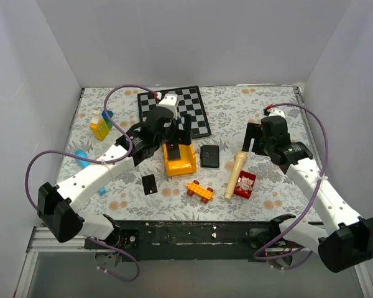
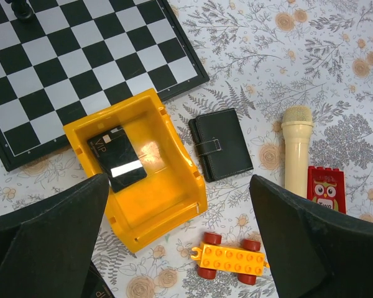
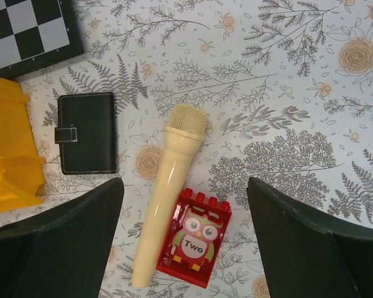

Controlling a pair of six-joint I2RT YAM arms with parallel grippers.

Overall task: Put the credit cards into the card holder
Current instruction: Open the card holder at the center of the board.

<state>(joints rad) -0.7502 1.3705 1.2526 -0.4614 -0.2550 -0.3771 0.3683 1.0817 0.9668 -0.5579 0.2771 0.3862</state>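
The card holder (image 1: pixel 210 156) lies shut and flat mid-table; the wrist views show its snap tab (image 2: pixel 221 144) (image 3: pixel 87 132). One black credit card (image 2: pixel 118 159) rests inside the yellow bin (image 2: pixel 174 155). A second card (image 1: pixel 149 184) lies on the cloth left of the bin, and its corner (image 2: pixel 98 287) peeks out beside my left finger. My left gripper (image 1: pixel 177 138) (image 2: pixel 180 248) hovers open above the bin, holding nothing. My right gripper (image 1: pixel 253 144) (image 3: pixel 186 248) hangs open and empty over the microphone and red brick, to the right of the card holder.
A chessboard (image 1: pixel 174 110) lies behind the bin (image 1: pixel 180 167). A cream toy microphone (image 1: pixel 237 174), a red owl brick (image 1: pixel 244 184) and an orange wheeled brick (image 1: pixel 200 190) sit near the front. Stacked yellow and blue blocks (image 1: pixel 101 124) stand at the far left. White walls enclose the table.
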